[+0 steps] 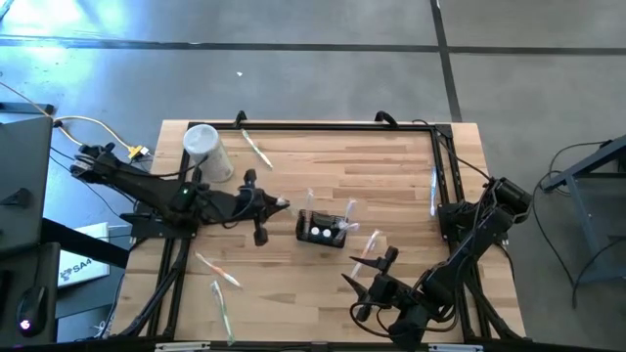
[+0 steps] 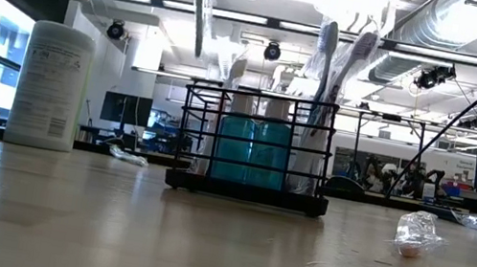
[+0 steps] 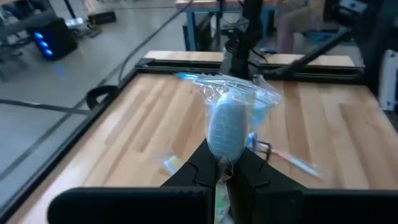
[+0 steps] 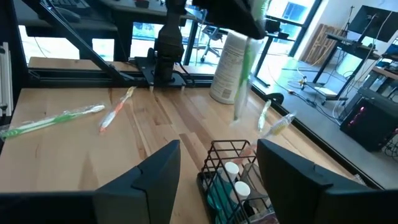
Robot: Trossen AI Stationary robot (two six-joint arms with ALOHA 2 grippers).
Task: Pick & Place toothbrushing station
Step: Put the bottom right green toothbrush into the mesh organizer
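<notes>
The station (image 1: 324,230), a black wire holder, stands upright near the middle of the surface (image 1: 391,176). The low view shows two teal bottles (image 2: 251,151) and two upright toothbrushes (image 2: 323,70) in it; the high view shows two white caps and the toothbrushes there. One white canister (image 1: 205,152) stands at the far left corner. About five wrapped toothbrushes lie loose on the surface: one (image 1: 256,149) beside the canister, two (image 1: 218,270) at the near left, one just right of the station, one by the right edge.

The left gripper (image 1: 284,203) reaches level from the left, just beside the station, its jaws together on a wrapped toothbrush (image 3: 229,121), seen clearly in its wrist view. The right gripper (image 1: 377,262) points at the station from the near right, jaws apart and holding nothing; its wrist view frames the station between its fingers (image 4: 155,168).
</notes>
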